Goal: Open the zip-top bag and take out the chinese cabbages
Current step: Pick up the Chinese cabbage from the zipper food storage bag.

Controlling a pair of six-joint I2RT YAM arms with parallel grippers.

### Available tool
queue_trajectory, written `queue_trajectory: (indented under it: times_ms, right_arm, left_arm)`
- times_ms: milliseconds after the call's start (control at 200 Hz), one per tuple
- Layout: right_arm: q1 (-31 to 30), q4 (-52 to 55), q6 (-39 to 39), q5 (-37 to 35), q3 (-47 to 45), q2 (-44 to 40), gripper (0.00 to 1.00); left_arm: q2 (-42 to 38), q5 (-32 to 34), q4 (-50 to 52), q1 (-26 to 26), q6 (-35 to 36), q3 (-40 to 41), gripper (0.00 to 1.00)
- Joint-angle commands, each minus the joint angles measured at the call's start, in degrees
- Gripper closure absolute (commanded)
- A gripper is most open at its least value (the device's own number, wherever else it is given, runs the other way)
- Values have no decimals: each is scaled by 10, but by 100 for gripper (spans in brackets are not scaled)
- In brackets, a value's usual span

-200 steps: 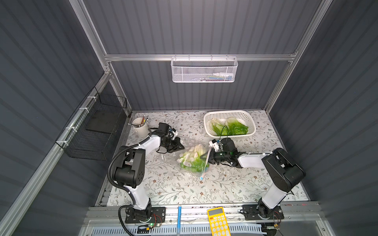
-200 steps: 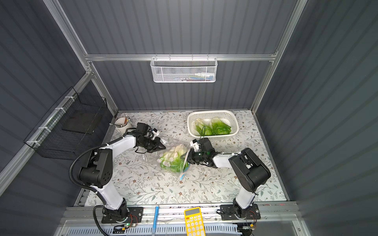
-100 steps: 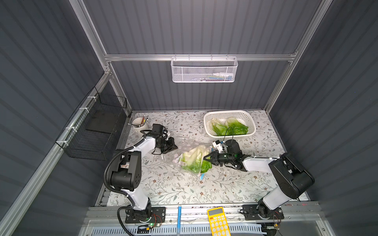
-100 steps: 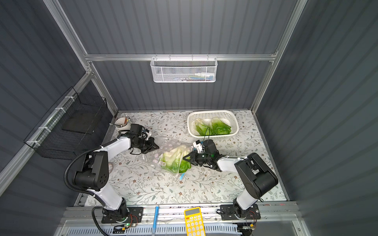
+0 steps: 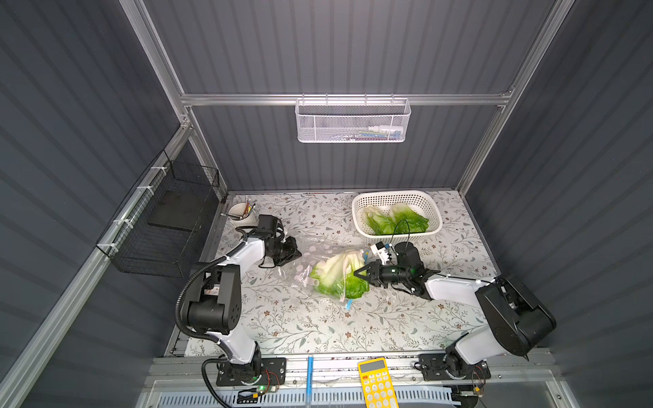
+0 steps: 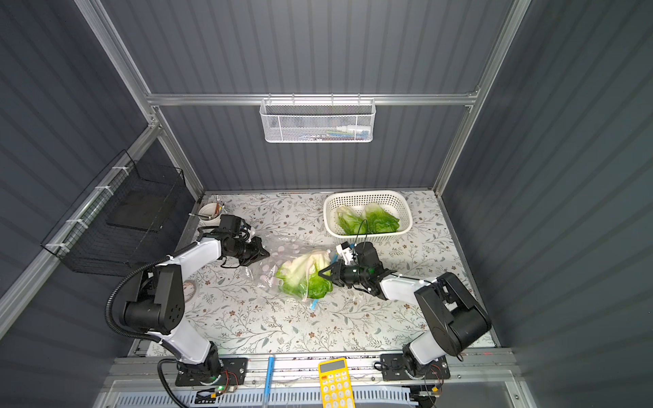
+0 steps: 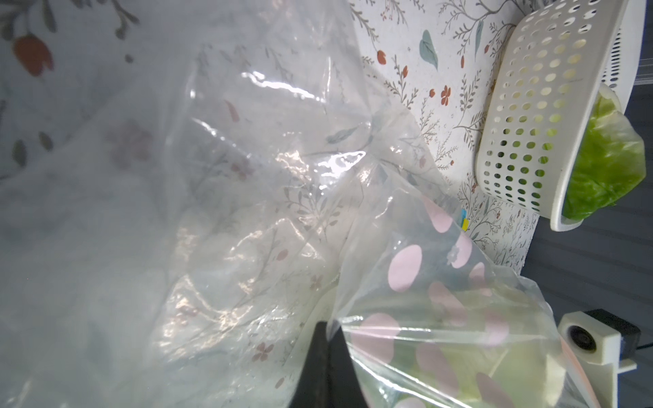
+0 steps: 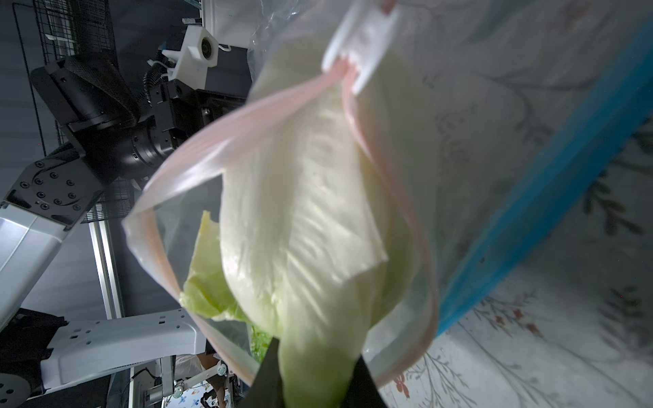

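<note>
Mid-frame, the zip-top bag holds a chinese cabbage, gripped at the bag's mouth by the right claw. The left claw pinches the bag's film. The basket at upper right holds two cabbages.

A yellow calculator lies at the near edge, maybe a blue pen left of it; far right sits a white perforated basket.

Cabbage between end effector jaws

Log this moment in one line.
left gripper: shut on zip-top bag | right gripper: shut on cabbage in bag mouth | basket: two cabbages
</note>
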State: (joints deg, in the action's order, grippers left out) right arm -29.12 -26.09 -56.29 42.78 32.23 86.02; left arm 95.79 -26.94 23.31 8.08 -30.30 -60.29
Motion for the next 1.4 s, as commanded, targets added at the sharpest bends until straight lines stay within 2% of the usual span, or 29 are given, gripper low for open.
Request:
queue_trajectory:
  times_ms: [0,350,680,1136,1396]
  right_arm:
    - [13,19,14,-4,-8,-26,100]
    - [21,83,46,-21,-17,-86,100]
    - [23,98,55,-33,-40,-132,100]
    - [25,135,78,-95,-35,-214,100]
    - [35,196,96,-146,-20,-256,100]
  left_arm:
    - [-21,56,10,-21,-7,3,100]
    - [-26,70,11,-33,-18,8,100]
    - [-30,77,12,-39,-24,12,100]
    - [-26,66,7,-42,-22,12,100]
    - [-25,64,10,-42,-18,9,100]
